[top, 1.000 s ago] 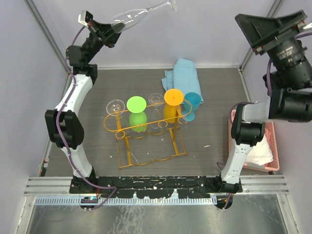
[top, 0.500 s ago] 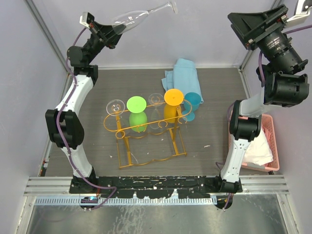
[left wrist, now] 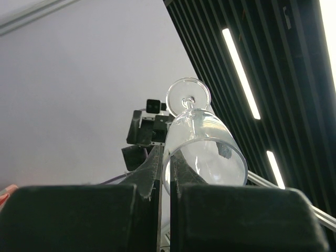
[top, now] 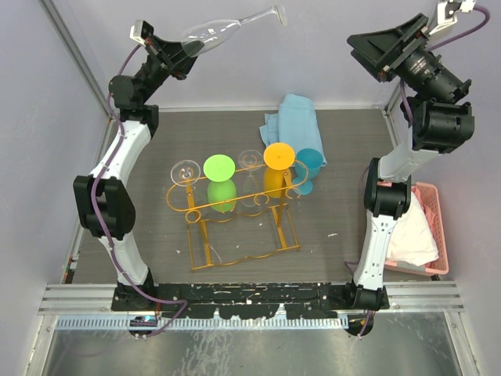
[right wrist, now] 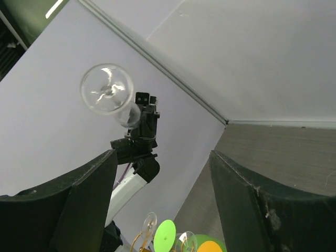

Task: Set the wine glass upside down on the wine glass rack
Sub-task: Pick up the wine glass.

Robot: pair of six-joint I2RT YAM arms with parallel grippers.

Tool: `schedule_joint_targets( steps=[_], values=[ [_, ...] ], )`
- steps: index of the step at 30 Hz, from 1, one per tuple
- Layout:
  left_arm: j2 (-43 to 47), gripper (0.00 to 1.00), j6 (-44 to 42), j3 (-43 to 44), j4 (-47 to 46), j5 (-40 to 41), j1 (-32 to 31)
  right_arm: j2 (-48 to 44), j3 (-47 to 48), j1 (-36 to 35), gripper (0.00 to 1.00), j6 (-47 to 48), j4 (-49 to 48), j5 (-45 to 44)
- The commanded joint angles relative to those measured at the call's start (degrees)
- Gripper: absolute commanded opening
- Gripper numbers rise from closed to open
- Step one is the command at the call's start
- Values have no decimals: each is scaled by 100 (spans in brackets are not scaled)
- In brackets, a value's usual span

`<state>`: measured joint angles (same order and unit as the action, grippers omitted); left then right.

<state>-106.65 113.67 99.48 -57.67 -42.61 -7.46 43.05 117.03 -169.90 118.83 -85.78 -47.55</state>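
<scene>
A clear wine glass point(top: 215, 31) hangs high at the back left, lying nearly level with its foot pointing right. My left gripper point(top: 184, 48) is shut on the rim of its bowl. In the left wrist view the fingers point(left wrist: 155, 170) pinch the glass point(left wrist: 202, 142) wall between them. My right gripper point(top: 368, 43) is raised at the back right, open and empty, facing the glass from a distance. Its wrist view shows the glass point(right wrist: 107, 92) far off above the left finger. The orange-gold wine glass rack point(top: 235, 205) stands mid-table and also shows as the rack point(right wrist: 137, 242) there.
Several glasses hang upside down on the rack, among them a green one point(top: 219, 167) and an orange one point(top: 279, 155). A blue glass point(top: 308, 168) stands beside its right end. A blue cloth point(top: 291, 125) lies behind. A pink basket point(top: 434, 235) holding white cloth sits at the right edge.
My right arm has swung down and to the left, turning its open gripper toward the held glass. The left arm and the glass have barely moved.
</scene>
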Motion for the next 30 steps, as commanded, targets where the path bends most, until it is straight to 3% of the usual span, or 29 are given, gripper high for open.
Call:
schedule_joint_targets(
  steps=[1, 7, 16, 30],
  values=[
    [235, 0, 113, 61, -522, 3, -27, -6, -126, 28, 76, 127, 324, -274],
    [207, 0, 112, 107, -492, 29, -51, 229, 163, 29, 76, 376, 319, -203],
    [201, 0, 95, 89, -520, -106, -131, 60, 208, 28, 70, 132, 548, -383],
    [83, 0, 51, 293, -544, -366, -437, -164, 136, 23, 69, -451, 1194, -808]
  ],
)
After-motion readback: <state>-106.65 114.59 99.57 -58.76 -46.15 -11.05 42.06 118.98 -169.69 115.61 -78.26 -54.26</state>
